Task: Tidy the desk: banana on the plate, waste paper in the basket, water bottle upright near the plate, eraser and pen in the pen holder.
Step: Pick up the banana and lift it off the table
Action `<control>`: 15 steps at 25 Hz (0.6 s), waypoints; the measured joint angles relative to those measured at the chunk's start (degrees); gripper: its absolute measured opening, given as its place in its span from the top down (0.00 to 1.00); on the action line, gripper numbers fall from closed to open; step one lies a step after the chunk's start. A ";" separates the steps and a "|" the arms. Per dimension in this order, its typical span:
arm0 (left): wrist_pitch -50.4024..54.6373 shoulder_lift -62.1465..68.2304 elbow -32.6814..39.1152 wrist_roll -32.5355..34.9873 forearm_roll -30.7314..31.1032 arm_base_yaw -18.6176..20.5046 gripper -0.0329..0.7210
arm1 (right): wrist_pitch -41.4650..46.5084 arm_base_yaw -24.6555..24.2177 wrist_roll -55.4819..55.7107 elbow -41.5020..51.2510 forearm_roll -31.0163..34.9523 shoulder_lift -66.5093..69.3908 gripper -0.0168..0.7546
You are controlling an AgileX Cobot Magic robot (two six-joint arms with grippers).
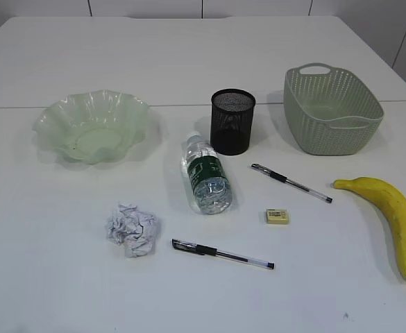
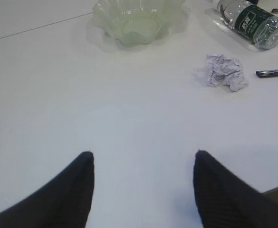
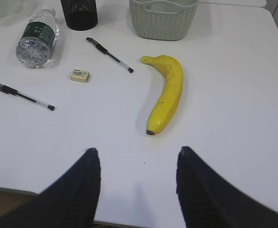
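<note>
Water bottle (image 1: 205,173) lies flat, cap toward the far edge; both pincers (image 2: 143,164) (image 3: 139,159) gape, empty.

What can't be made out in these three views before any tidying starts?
- Pen holder: inside hidden by its dark mesh wall, exterior view; cut off by the top edge, right wrist view.
- Bottle: label text too small, every view.
- Eraser: printing too small, exterior and right wrist views.
- Basket: top cut off by the frame edge, right wrist view.
- Both arms: absent from the exterior view.
</note>
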 joint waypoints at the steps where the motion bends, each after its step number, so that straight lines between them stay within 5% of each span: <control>1: 0.00 0.00 0.00 0.00 0.00 0.00 0.34 | 0.00 0.00 0.00 0.00 0.00 0.00 0.48; 15: 0.00 0.00 0.00 0.00 0.00 0.00 0.34 | 0.11 0.00 0.00 0.00 0.11 0.00 0.48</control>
